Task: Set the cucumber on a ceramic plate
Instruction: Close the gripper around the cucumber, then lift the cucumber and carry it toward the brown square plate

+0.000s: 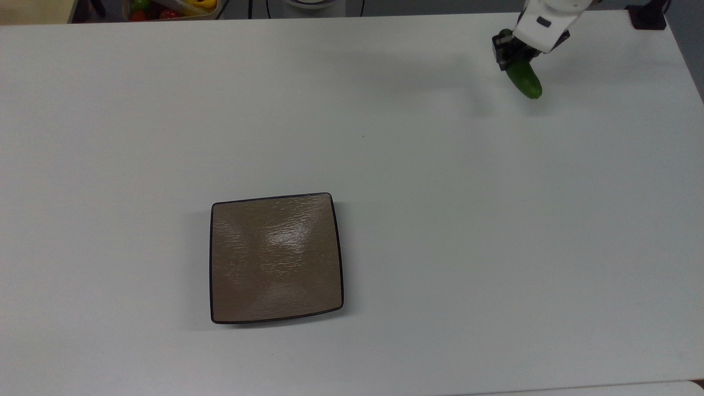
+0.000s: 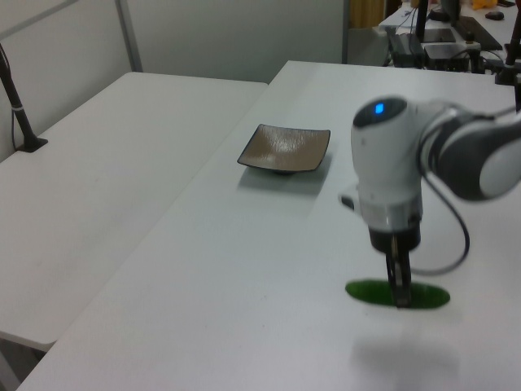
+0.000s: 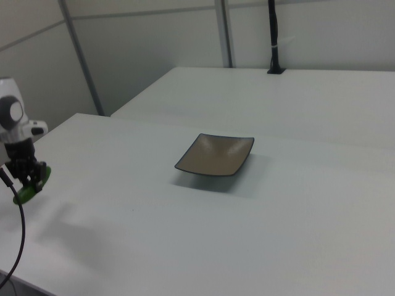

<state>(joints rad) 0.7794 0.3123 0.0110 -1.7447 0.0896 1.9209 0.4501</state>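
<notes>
- In the left view, nearest the camera, the gripper points straight down from a white arm and its two black fingers are clenched around the middle of the cucumber.
- The cucumber is dark green and lies level, lifted clear of the white table; a soft shadow sits on the table below it.
- In the top view the cucumber hangs near the table's far right corner, one end poking out from under the gripper.
- The ceramic plate is square, glossy tan-brown with a thin black rim, and nothing lies on it. It rests flat on the table, well apart from the cucumber, toward the top view's lower left.
- At the top view's upper left edge, beyond the table, a container holds red, yellow and green items, too small to tell what they are.
- In the right view a second white table stands behind the first, with a black post rising from it against pale grey wall panels.
</notes>
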